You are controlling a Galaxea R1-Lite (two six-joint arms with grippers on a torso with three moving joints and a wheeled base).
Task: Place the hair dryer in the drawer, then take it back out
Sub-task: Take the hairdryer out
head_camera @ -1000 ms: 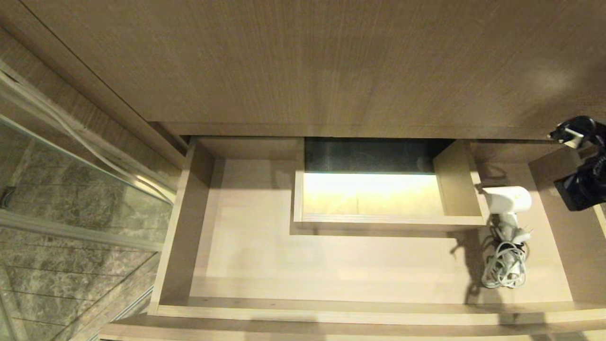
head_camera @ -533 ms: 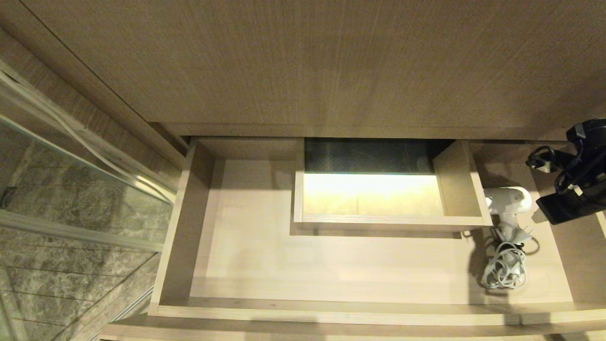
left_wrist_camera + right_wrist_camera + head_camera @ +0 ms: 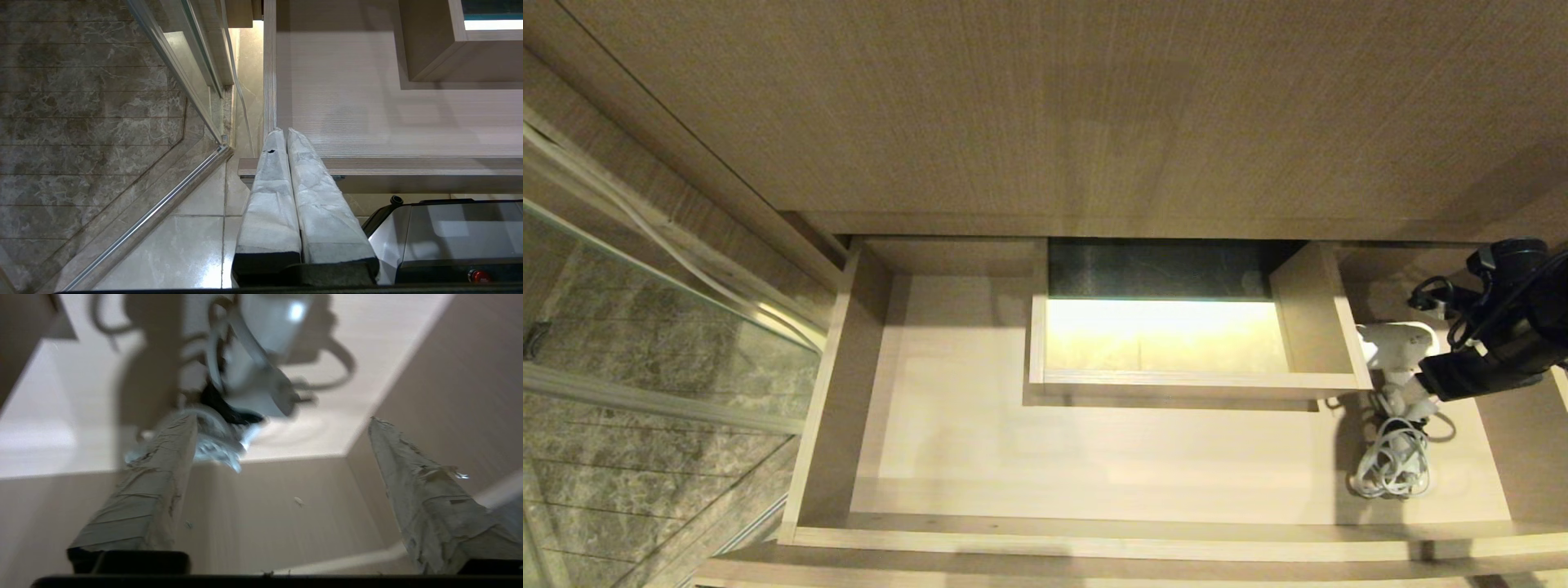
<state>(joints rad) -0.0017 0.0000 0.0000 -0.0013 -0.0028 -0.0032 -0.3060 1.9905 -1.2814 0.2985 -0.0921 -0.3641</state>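
The white hair dryer (image 3: 1396,343) lies at the right end of the open wood-grain drawer (image 3: 947,425), against the boxed cut-out, with its coiled cord (image 3: 1392,467) toward the front wall. My right gripper (image 3: 1429,380) hangs just over the dryer's handle, open and holding nothing. In the right wrist view the handle and plug (image 3: 261,375) lie blurred just beyond the spread fingertips of the right gripper (image 3: 278,420). My left gripper (image 3: 284,131) is parked, shut and empty, at the drawer's (image 3: 367,114) front left corner.
The boxed cut-out (image 3: 1160,343) fills the drawer's middle back. A wood-grain vanity front (image 3: 1045,106) rises behind the drawer. A glass shower partition (image 3: 645,269) and marble tiles lie to the left. My base (image 3: 449,237) shows below the drawer front.
My right gripper came in from the right edge, leftward and down over the hair dryer, and opened. The dryer and cord stayed in place. The left arm did not move.
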